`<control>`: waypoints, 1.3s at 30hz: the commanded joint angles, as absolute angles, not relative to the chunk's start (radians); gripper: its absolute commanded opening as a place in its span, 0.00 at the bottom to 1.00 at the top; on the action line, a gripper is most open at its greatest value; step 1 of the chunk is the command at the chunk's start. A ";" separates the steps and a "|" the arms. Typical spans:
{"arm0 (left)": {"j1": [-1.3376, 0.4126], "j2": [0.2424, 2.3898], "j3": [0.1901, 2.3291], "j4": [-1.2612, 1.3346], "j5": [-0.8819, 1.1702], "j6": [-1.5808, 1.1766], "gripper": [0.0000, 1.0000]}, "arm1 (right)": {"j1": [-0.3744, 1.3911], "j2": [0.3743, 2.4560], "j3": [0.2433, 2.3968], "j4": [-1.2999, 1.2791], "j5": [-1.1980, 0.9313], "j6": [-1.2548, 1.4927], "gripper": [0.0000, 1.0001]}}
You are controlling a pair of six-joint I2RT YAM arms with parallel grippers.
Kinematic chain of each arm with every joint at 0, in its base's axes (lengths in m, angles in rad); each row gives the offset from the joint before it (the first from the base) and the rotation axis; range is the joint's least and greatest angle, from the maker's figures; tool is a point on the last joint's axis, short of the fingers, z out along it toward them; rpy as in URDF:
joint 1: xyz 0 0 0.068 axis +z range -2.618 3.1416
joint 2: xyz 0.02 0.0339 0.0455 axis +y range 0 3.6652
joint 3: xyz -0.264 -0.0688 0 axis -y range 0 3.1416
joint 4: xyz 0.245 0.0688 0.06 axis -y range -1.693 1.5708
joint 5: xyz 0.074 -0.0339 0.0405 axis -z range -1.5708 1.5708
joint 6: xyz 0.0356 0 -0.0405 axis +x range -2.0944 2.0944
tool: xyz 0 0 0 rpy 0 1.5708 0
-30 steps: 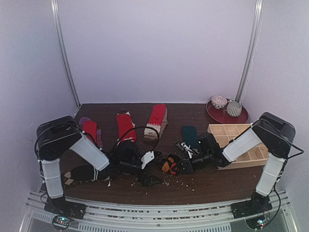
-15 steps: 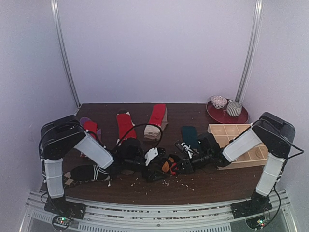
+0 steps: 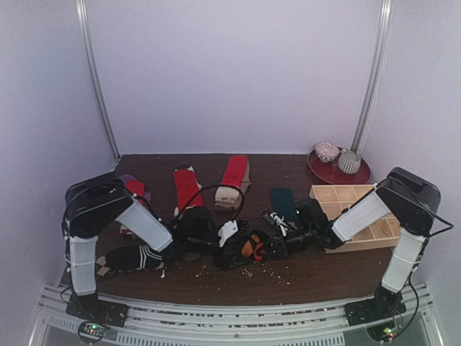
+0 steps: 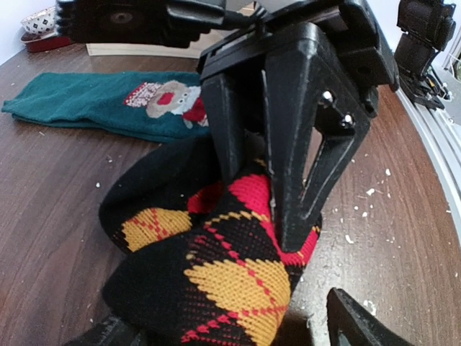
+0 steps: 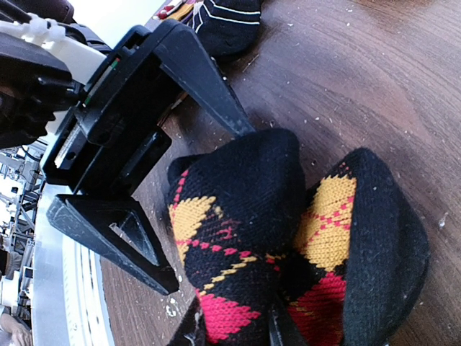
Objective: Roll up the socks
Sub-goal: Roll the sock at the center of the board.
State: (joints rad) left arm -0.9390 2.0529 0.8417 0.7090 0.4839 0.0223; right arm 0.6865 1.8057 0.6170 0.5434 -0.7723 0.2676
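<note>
Low centre of the overhead view, on the dark-brown wooden table [image 3: 324, 277], the half-rolled black knit sock with red and orange argyle diamonds [image 4: 216, 274] lies between the arms, the right gripper [image 4: 258, 213] clenched on its fold, the left gripper [image 5: 211, 209] spread wide astride it. If the left closes off-centre or the right lets go early, the roll may spring open. The right jaws' ends are buried in knit; overhead, everything merges darkly.

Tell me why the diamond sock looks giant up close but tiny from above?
Left wrist view: the lens sits right by the sock, so it fills the picture. Right wrist view: same, tilted, one corner glaring white. Top view: far off, dim, grainy, so it looks small.
</note>
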 commanded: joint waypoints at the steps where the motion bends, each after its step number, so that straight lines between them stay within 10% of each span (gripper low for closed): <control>1: -0.942 2.014 0.787 0.791 0.434 -0.006 0.85 | 0.683 1.859 0.564 0.314 -0.695 0.251 0.20; 24: -0.940 2.021 0.853 0.767 0.446 0.075 0.88 | 0.681 1.862 0.582 0.303 -0.698 0.251 0.20; 34: -0.939 2.073 0.869 0.755 0.516 0.061 0.80 | 0.681 1.867 0.579 0.303 -0.696 0.250 0.20; 39: -0.938 2.086 0.883 0.739 0.562 0.055 0.60 | 0.680 1.865 0.576 0.304 -0.695 0.252 0.20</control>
